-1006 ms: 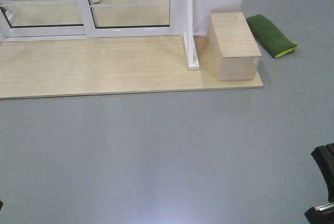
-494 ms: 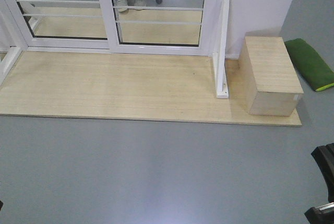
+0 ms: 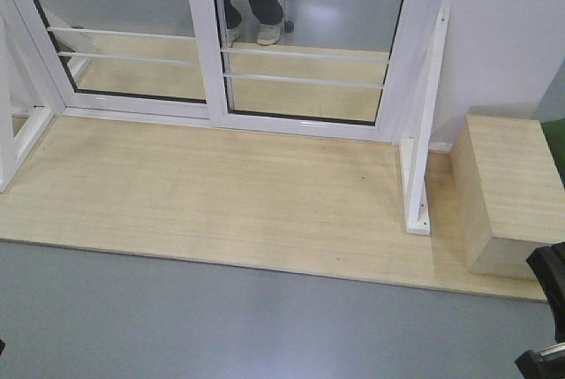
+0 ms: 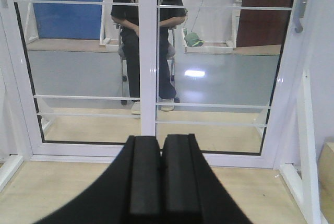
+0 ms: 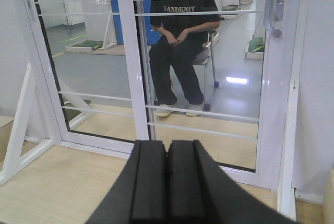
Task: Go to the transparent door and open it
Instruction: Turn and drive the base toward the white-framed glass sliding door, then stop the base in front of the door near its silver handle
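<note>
The transparent door, a clear-glass sliding panel in a white metal frame with thin horizontal bars point(image 3: 309, 34), stands shut at the back of a low pale-wood platform point(image 3: 221, 193). It is the right-hand panel of a pair. Just to its left is a similar white-framed glass panel without a handle point(image 3: 115, 34). The door's curved grey pull handle point(image 5: 269, 15) sits high on its right stile, and it appears at the top right edge of both wrist views. The left claw point(image 4: 162, 143) is pressed fully together, pads touching, with nothing between them. It is aimed at the white stile between the two panels and is well apart from the glass. The right claw point(image 5: 167, 148) is likewise closed flat on nothing and is well apart from the handle. A white triangular brace point(image 3: 422, 132) stands on the platform to the right of the door, with a pale wooden box point(image 3: 508, 193) beside it. Behind the glass, a person in black clothing point(image 5: 180, 36) sits on a chair. Grey floor point(image 3: 221, 317) lies in front of the platform.
</note>
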